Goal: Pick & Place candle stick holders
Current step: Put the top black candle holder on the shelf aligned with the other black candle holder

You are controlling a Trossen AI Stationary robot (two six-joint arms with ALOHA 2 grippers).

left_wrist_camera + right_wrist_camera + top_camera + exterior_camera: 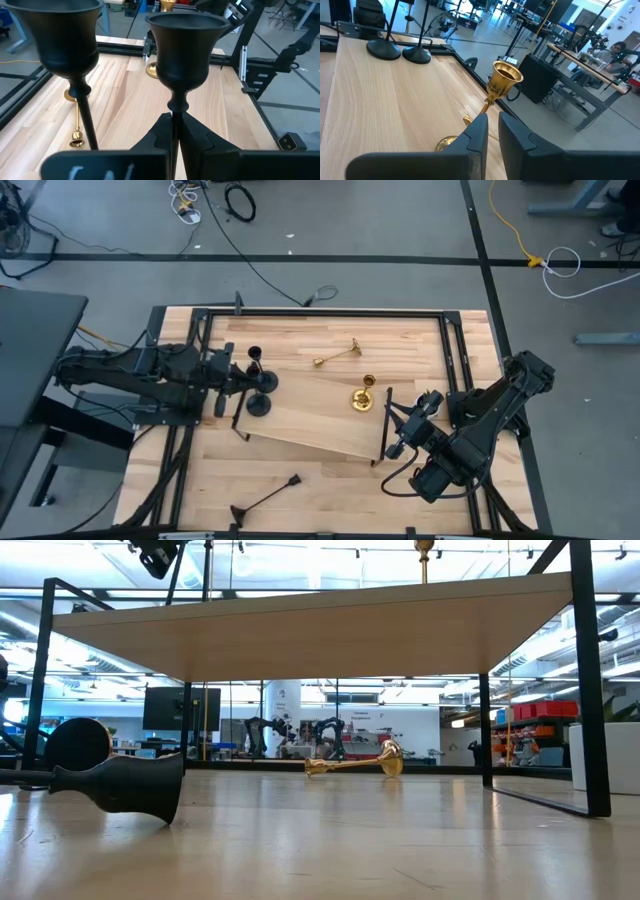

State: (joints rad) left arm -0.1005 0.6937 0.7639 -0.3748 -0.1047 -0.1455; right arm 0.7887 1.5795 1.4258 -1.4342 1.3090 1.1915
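Left hand [175, 137] clamped on black holder [183, 55] stem — upright, cup up, base hidden below hand. Right hand [492, 130] narrow beside upright gold holder [501, 82] — base cut off.

Showing matte black on two upright candlesticks [258, 405] and one fallen [265, 500]; shining gold on two others [364, 398]; displaying pale striped wood across the bench [330, 480].

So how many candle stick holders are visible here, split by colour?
Matte black metal candle stick holders: 3, two upright on the raised board, one lying on the table.
Shiny gold metal candle stick holders: 2, one upright on the board, one lying on the table.
Total: 5
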